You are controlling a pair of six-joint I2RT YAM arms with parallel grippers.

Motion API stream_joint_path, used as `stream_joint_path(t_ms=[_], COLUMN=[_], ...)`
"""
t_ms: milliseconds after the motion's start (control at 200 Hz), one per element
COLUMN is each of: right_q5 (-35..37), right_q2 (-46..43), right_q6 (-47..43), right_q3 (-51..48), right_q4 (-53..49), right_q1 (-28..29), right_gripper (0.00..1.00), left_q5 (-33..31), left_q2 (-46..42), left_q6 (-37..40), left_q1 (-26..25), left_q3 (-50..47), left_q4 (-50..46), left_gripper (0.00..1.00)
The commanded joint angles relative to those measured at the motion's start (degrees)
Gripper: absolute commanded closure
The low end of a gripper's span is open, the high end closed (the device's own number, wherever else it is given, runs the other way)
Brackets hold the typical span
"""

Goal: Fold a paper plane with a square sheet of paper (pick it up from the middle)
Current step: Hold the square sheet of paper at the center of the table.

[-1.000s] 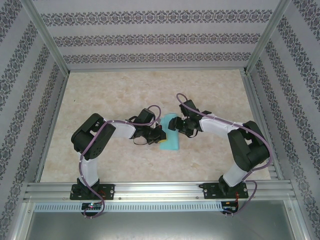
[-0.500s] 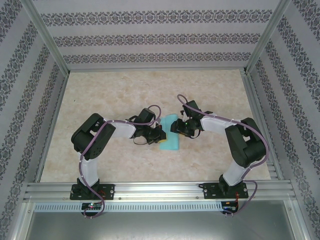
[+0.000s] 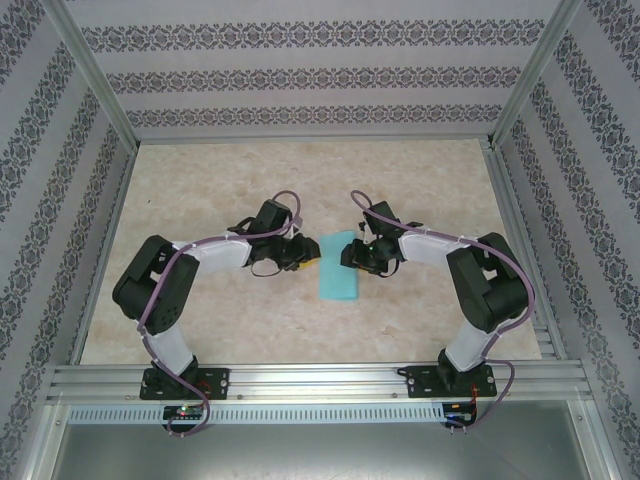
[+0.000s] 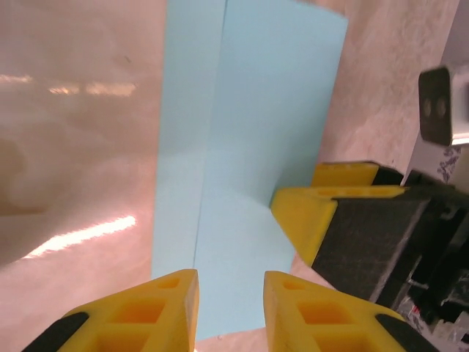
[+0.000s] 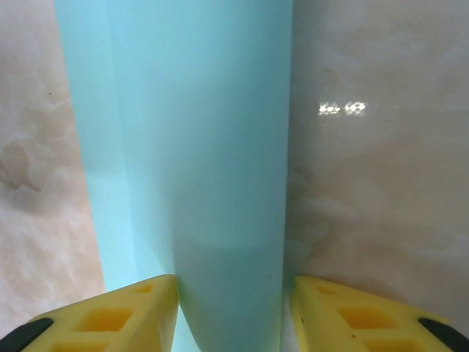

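Having backed your left tool (image 4: 229,282) off the square sheet of paper (image 3: 338,270) and parted it slightly, empty, you leave that folded strip flat mid-table (image 3: 220,180), with your right tool (image 5: 234,282) narrowed half-open astride it, grip uncertain, and this crease looks not yet pressed.

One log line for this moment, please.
paper: folded in half, on table | left gripper: open, beside paper | right gripper: open, over paper
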Motion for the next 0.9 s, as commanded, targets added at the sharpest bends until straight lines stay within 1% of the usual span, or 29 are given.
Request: stream_joint_path(t_ms=[0, 105, 295, 654, 894], right_q5=[6.19, 9.05, 11.68, 12.86, 12.90], right_q2=[2.85, 4.29, 6.70, 9.86, 10.49], right_q6=[-1.06, -0.81, 0.98, 1.21, -0.45], right_q3=[2.08, 3.73, 5.46, 7.63, 6.71], right_q4=[-3.11, -5.08, -6.56, -7.86, -7.50], right_q1=[2.13, 3.93, 5.61, 7.42, 8.41], right_gripper=[0.51, 0.49, 0.46, 0.41, 0.40], left_q5=[-2.50, -3.42, -3.47, -3.61, -4.88], left_q2=[-1.04, -1.08, -0.70, 0.40, -0.92], left_q6=[1.69, 2.05, 2.12, 2.74, 4.15], left_q1=[0.85, 1.09, 1.16, 1.37, 4.38], left_q3=[-0.95, -0.93, -0.90, -0.47, -2.29], left_q4=[-3.14, -3.59, -3.65, -4.01, -4.00], left_gripper=[0.69, 0.69, 0.69, 0.70, 0.70])
